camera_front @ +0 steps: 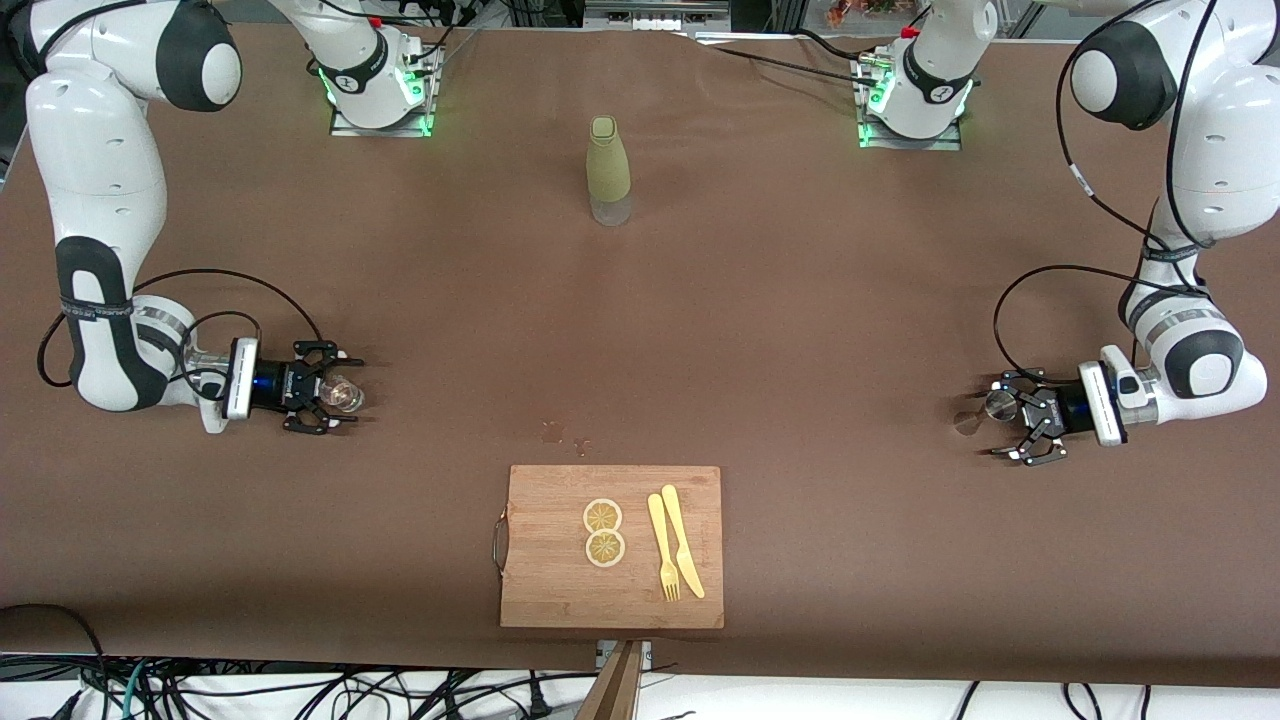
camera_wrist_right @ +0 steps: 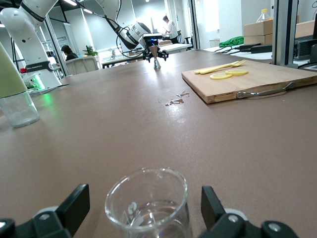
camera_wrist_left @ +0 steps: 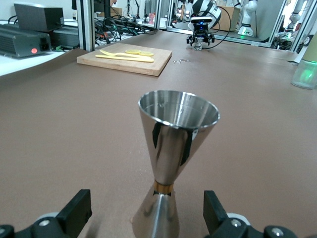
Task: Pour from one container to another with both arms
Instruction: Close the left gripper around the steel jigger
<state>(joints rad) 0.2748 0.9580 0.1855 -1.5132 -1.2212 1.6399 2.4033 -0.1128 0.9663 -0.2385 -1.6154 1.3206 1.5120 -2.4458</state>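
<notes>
A steel double-cone jigger (camera_wrist_left: 174, 148) stands upright on the brown table at the left arm's end, also seen from above as the jigger (camera_front: 1000, 404). My left gripper (camera_wrist_left: 147, 210) is open around it, its fingers (camera_wrist_left: 75, 212) well clear on both sides; the left gripper (camera_front: 1004, 418) sits low at the table. At the right arm's end stands a clear glass beaker (camera_wrist_right: 147, 206) holding a little clear liquid. My right gripper (camera_wrist_right: 143, 201) is open around this glass (camera_front: 349, 396), not touching it; the right gripper (camera_front: 338, 393) is also at table height.
A pale green bottle (camera_front: 608, 170) stands mid-table near the arm bases. A wooden cutting board (camera_front: 545, 590) with two lemon slices (camera_front: 603, 532), a yellow fork and a knife (camera_front: 682, 540) lies near the front edge. Small wet spots (camera_front: 560, 433) mark the cloth beside the board.
</notes>
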